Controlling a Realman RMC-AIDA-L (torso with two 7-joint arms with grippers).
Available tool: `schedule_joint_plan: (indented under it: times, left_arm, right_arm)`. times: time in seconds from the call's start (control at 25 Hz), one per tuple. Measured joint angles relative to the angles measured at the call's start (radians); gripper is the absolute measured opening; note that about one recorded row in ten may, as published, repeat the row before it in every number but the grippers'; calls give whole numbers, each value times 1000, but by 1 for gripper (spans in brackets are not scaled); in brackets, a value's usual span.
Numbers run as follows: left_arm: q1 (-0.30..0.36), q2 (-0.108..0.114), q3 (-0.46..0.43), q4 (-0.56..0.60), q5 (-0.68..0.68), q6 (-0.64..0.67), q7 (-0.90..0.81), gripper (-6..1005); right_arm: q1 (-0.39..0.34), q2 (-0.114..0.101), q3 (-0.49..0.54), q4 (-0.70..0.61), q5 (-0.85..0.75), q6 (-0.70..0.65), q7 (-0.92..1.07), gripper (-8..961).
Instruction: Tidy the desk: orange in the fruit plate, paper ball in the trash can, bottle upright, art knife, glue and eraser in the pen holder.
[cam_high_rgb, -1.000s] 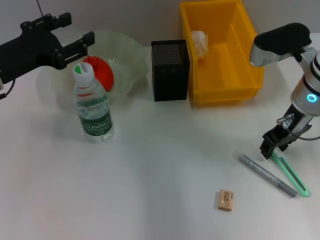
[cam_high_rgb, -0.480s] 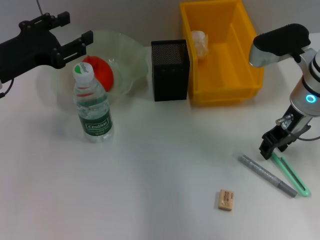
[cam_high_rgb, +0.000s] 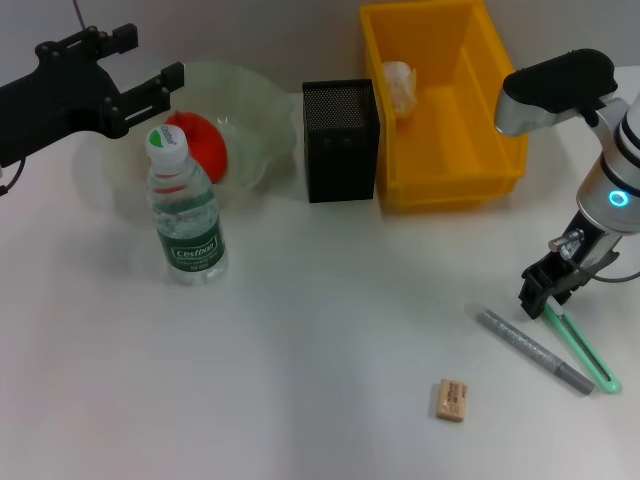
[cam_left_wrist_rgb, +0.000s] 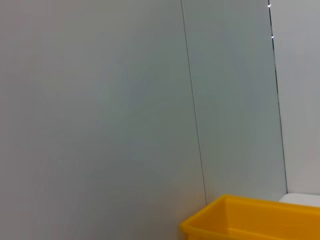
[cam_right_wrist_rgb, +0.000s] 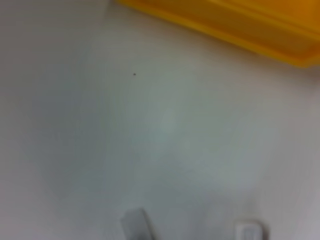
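The orange lies in the pale-green fruit plate. Just in front of the plate the bottle stands upright. Inside the yellow trash can rests the paper ball, and the black mesh pen holder stands beside the can. On the table lie the tan eraser, a grey glue stick and the green art knife. My right gripper is closed on the knife's near end. My left gripper is open and empty, raised above the plate's far left.
The trash can's rim crosses the right wrist view, above bare white table. In the left wrist view, a corner of the trash can shows before a grey wall. The table's right edge is close behind my right arm.
My right arm has shifted very slightly; its gripper has closed on the knife's end. Nothing else has moved.
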Motion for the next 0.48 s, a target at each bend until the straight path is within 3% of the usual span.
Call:
schedule_joint_plan:
  times: [0.36, 0.48]
  left_arm:
    - [2, 0, 0, 2, 0, 0, 2, 685]
    - [2, 0, 0, 2, 0, 0, 2, 685]
  right_arm:
    - [3, 0, 0, 13, 0, -2, 3, 363]
    - [3, 0, 0, 13, 0, -3, 3, 299]
